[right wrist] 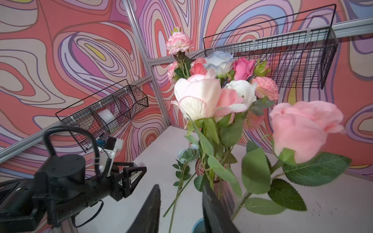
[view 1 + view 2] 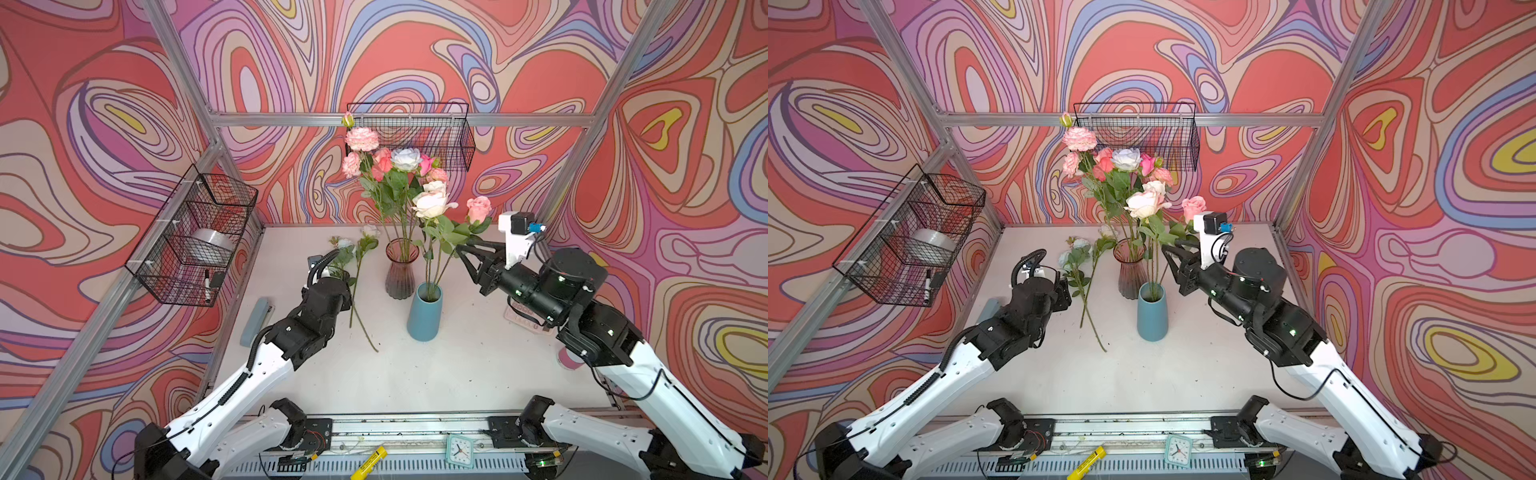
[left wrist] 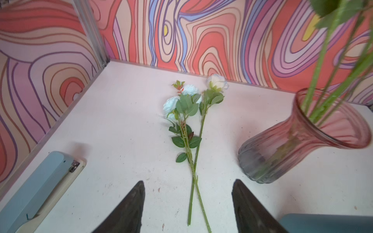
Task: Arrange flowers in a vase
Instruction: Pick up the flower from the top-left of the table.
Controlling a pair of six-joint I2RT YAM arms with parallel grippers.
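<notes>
Two flowers [image 3: 184, 105] lie crossed on the table [image 3: 121, 121] beneath the left gripper [image 3: 187, 183], whose jaws stand apart (only its wrist view shows the gap). The right wrist view shows the right gripper [image 1: 179, 188] parted, empty, beside roses [image 1: 197, 96] in the blue vase [image 2: 424, 316]; others fill the pink vase [image 2: 400, 272].

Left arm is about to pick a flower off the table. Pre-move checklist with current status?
1. Left gripper open: ok, jaws wide apart.
2. Target isolated: not ok, the two loose flowers lie with stems crossed.
3. Right gripper empty: ok, jaws apart, nothing between them.
4. Right gripper clear of the pink rose and its leaves: cannot tell, very close.
5. Blue vase upright, room at its mouth: ok.
6. Pink glass vase upright: ok, but crowded.
</notes>
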